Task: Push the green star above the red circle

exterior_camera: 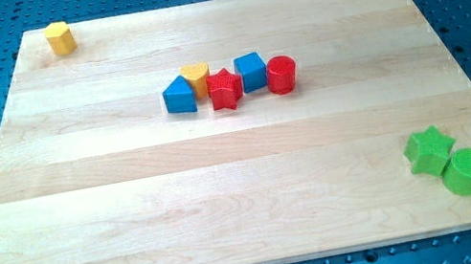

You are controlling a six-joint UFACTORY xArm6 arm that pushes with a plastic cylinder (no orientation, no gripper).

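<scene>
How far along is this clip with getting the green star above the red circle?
Nothing looks done: the green star sits near the board's lower right corner, touching the green cylinder, far from the red circle at the right end of the central cluster. In hand: a dark rod enters at the view's right edge; my tip is not visible. Left: the entire push.

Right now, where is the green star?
The green star sits near the board's lower right corner in the camera view, touching the green cylinder just below and right of it.
</scene>
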